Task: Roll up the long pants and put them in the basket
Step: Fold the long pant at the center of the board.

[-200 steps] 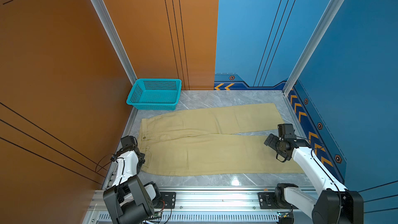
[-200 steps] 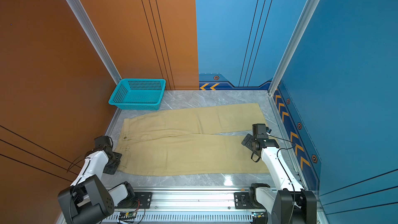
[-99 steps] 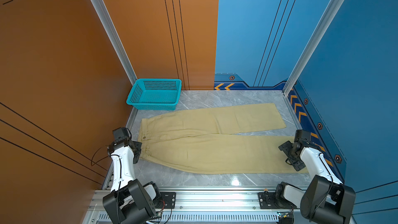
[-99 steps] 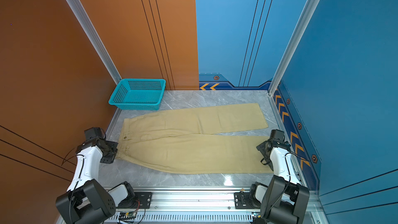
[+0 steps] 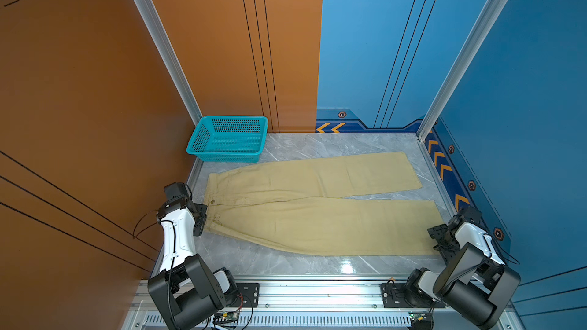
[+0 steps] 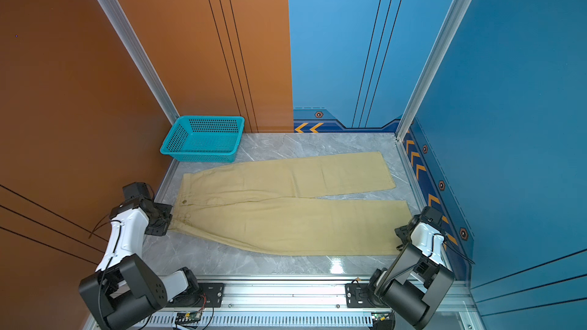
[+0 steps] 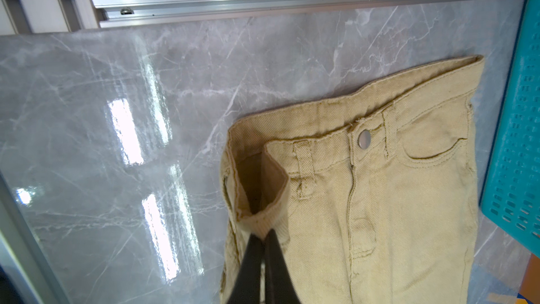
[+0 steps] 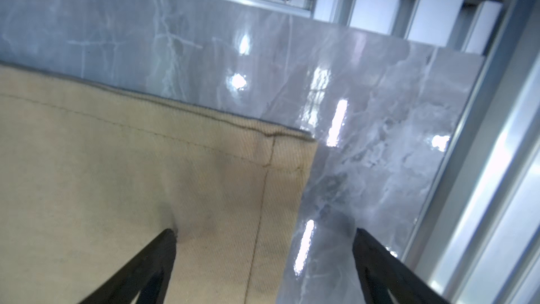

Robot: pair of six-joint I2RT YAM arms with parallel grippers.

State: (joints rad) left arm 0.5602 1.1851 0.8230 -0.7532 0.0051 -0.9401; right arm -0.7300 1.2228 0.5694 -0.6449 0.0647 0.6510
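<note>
White shell and black joints make up the left arm (image 5: pixel 178 239), which rises from the front rail and bends forward and down at the left edge of the grey marbled worktop (image 5: pixel 286 261). Its left tool (image 7: pixel 264 236) is clenched on the near corner of the waistband (image 7: pixel 330 147), and the wrist view shows the thin black fingers pinching a lifted fold of ribbed twill so that the band gapes open. A small round metal button (image 7: pixel 363 138) sits further along the band, beside a belt loop and a curved pocket seam. Behind, in the far left corner, stands a teal plastic mesh basket (image 5: pixel 228 156), just beside the waist end. The long pants (image 5: pixel 317 217) lie flat across the worktop, khaki-tan, waist to the left, with both legs running right and parting in a narrow wedge. At the right edge the right arm (image 5: pixel 473 242) is folded low, its wrist angled down at the end of the near leg. The right tool (image 8: pixel 263 231) is spread wide and grips nothing: one finger (image 8: pixel 157 255) dents the cloth near the stitched corner, while the other stands over the glossy bare stone beside it.
</note>
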